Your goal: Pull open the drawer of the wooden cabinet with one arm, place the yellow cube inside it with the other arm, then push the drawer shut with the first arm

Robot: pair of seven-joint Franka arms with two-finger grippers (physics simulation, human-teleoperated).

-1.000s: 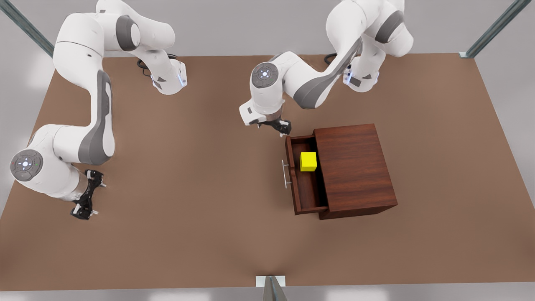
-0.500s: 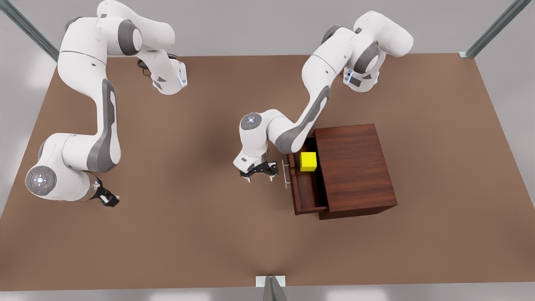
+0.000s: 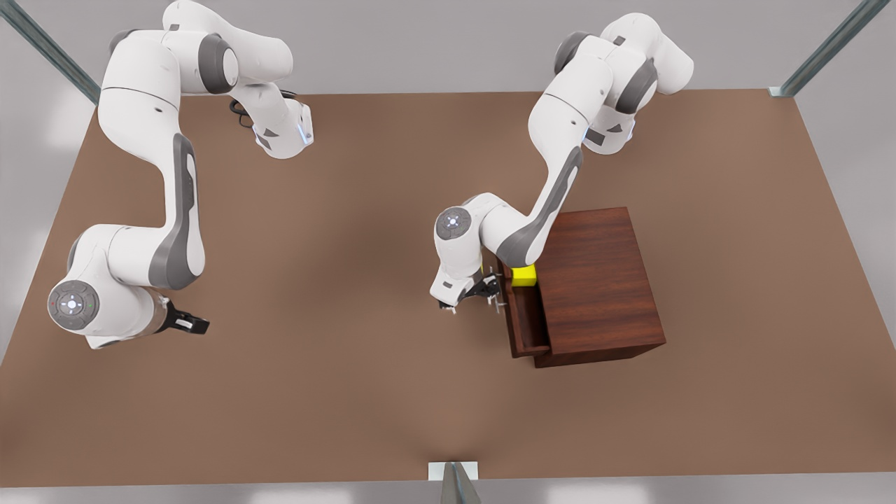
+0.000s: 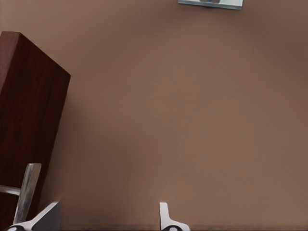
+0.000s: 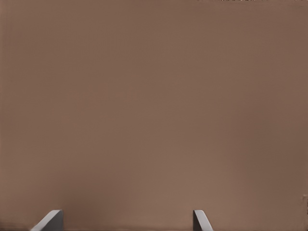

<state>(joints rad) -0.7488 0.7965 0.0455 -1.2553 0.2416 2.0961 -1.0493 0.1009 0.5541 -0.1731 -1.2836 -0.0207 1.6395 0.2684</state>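
Observation:
The wooden cabinet (image 3: 595,280) stands at the front view's right, its drawer (image 3: 521,325) sticking out a little toward the left. The yellow cube (image 3: 523,275) lies in the drawer, half hidden under the cabinet top and the arm. My left gripper (image 3: 476,294) is open and pressed up to the drawer front beside the metal handle (image 3: 499,299). In the left wrist view the handle (image 4: 26,192) sits next to one finger of the left gripper (image 4: 106,219), with the dark wood front (image 4: 29,110) beyond it. My right gripper (image 3: 189,323) waits open at the front view's far left, over bare table (image 5: 154,115).
The brown table (image 3: 336,392) stretches wide between the two arms. A small metal bracket (image 3: 453,470) sits at the table's near edge, and it appears as the bracket (image 4: 210,3) in the left wrist view. Both arm bases stand along the far edge.
The left gripper came down from beside the cabinet's far corner to the handle and pushed the drawer partway in, the cube riding along. The right arm moved slightly toward the table's middle and its gripper turned.

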